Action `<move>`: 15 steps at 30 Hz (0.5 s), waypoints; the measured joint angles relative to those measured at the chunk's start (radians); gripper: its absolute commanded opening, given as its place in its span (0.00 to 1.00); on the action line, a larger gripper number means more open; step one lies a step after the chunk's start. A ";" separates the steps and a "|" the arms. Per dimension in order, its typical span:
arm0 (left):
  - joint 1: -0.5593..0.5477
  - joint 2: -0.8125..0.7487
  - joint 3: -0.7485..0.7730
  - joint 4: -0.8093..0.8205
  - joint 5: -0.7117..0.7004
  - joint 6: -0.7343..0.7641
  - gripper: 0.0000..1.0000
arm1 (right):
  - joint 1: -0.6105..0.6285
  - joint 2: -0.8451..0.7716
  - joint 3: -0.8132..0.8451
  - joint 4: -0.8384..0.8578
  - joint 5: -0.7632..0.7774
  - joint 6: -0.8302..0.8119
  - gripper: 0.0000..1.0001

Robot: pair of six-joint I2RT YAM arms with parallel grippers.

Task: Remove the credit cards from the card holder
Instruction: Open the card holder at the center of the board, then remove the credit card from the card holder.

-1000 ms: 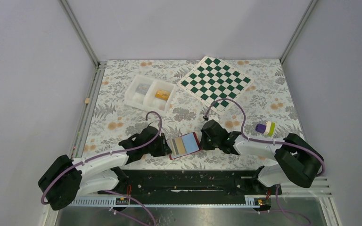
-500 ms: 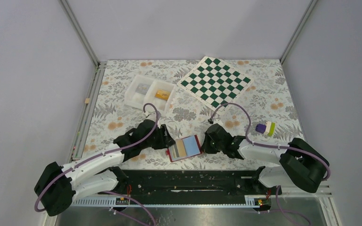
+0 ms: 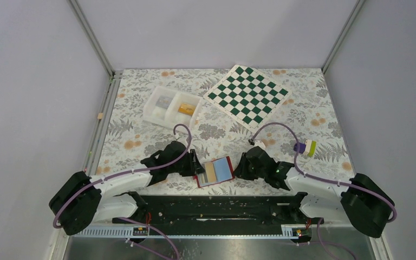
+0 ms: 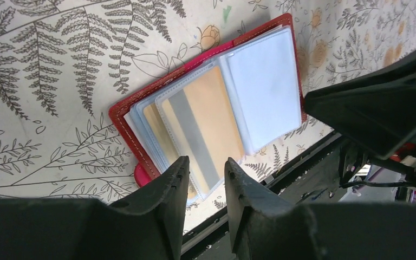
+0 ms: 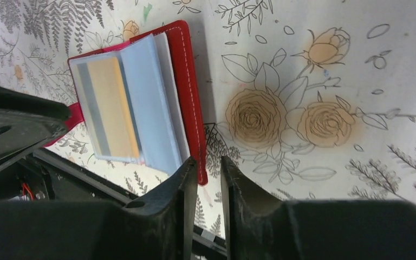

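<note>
The red card holder (image 3: 215, 171) lies open on the floral table between my two grippers, with its clear pale blue sleeves facing up. An orange-yellow credit card (image 4: 211, 116) with a grey stripe sits inside a sleeve, and it also shows in the right wrist view (image 5: 111, 111). A second card edge (image 4: 151, 122) shows under the sleeves. My left gripper (image 3: 196, 165) is at the holder's left edge, over the red tab (image 4: 141, 174), its jaws slightly apart and empty. My right gripper (image 3: 239, 168) is at the holder's right red cover (image 5: 187, 81), jaws narrowly apart over its corner.
A white two-compartment tray (image 3: 171, 106) holding small items stands at the back left. A green and white chessboard (image 3: 247, 93) lies at the back. A purple, white and green block (image 3: 305, 147) sits to the right. The black base rail (image 3: 211, 208) runs just below the holder.
The card holder has shifted slightly toward the near right. Both grippers stayed at its edges while the right arm's base swung rightward.
</note>
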 measured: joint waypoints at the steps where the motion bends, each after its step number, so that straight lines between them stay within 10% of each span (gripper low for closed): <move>1: 0.000 0.005 -0.005 0.001 0.001 0.000 0.30 | 0.000 -0.023 0.004 -0.025 0.003 0.000 0.31; 15: 0.000 -0.024 -0.006 0.011 -0.015 0.000 0.33 | 0.070 -0.148 0.245 -0.204 0.041 -0.050 0.43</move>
